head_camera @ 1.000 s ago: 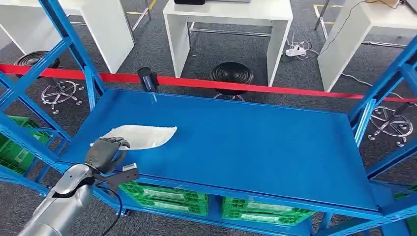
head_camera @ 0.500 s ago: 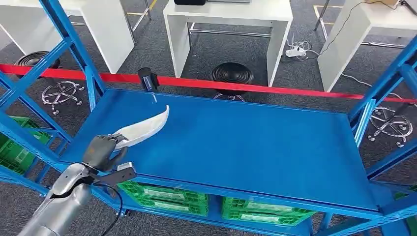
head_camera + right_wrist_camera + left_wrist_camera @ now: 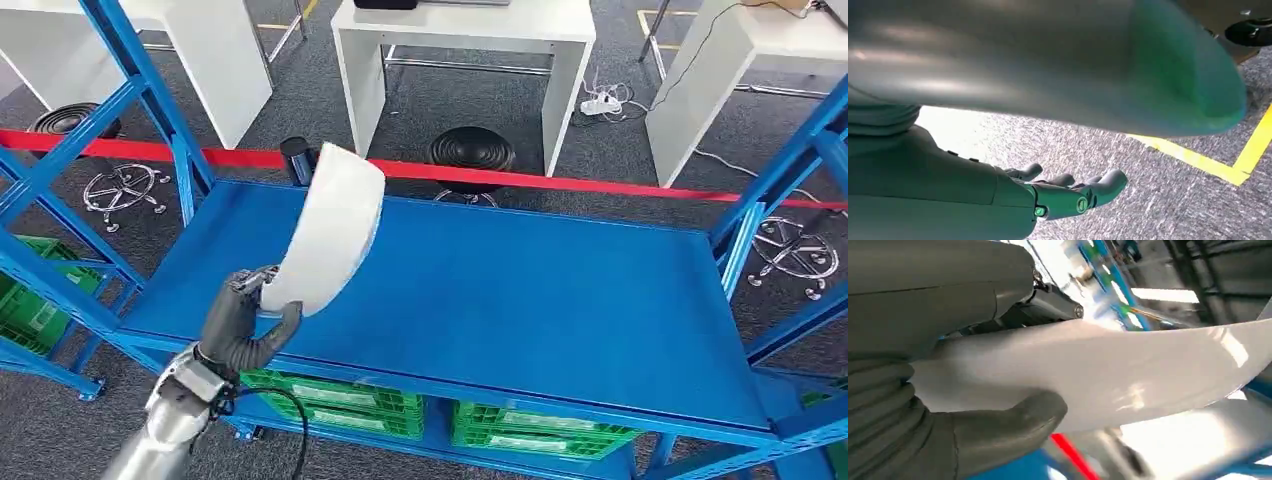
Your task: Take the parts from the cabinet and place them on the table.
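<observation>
Left hand [image 3: 243, 325], at the near left corner of the blue shelf [image 3: 520, 300]: fingers clamped on the lower end of a curved white part [image 3: 328, 230], thumb [image 3: 1013, 422] pressed across its face, likely so the long piece cannot swing. The part stands tilted upright, clear of the shelf top, apparently lifted for carrying off. Right hand [image 3: 1068, 192]: hanging over grey carpet, fingers loosely apart, holding nothing.

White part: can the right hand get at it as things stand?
Probably not. The right hand hangs open over the floor, while the left hand holds the white part up above the blue shelf.
</observation>
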